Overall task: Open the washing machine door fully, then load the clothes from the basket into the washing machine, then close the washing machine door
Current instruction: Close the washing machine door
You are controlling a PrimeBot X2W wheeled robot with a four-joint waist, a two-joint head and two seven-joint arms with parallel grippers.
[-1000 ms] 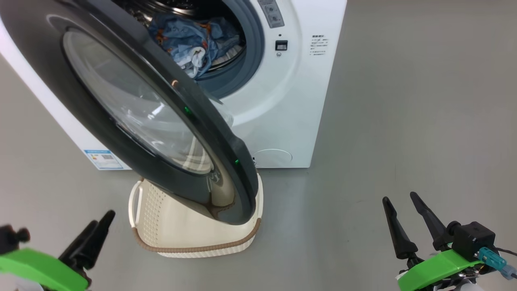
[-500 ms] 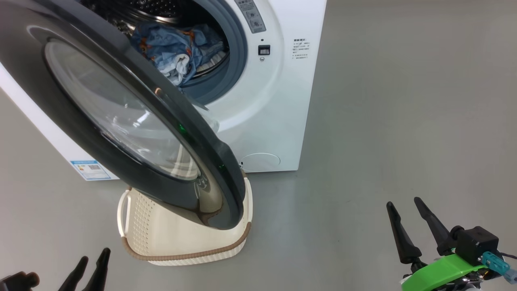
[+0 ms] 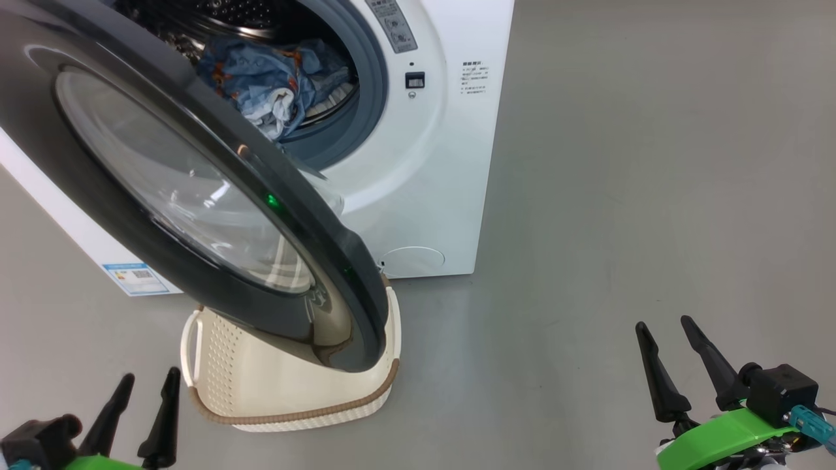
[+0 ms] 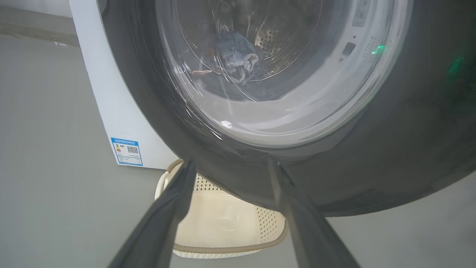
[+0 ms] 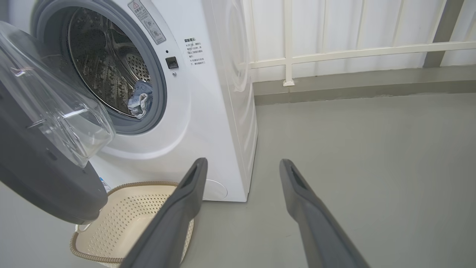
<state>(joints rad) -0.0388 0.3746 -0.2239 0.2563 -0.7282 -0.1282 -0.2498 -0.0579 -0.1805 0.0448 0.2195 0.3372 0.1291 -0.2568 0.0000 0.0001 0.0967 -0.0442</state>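
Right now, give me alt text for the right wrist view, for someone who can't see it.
A white washing machine stands with its black-rimmed door swung open at the left and light-blue clothes lying in the drum. A cream basket sits on the grey floor beneath the door, apparently empty. The right gripper rises from the bottom edge, jaws open, holding nothing.

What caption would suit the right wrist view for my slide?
Open right claw before the washing machine: door open, clothes in the drum, basket looking empty.
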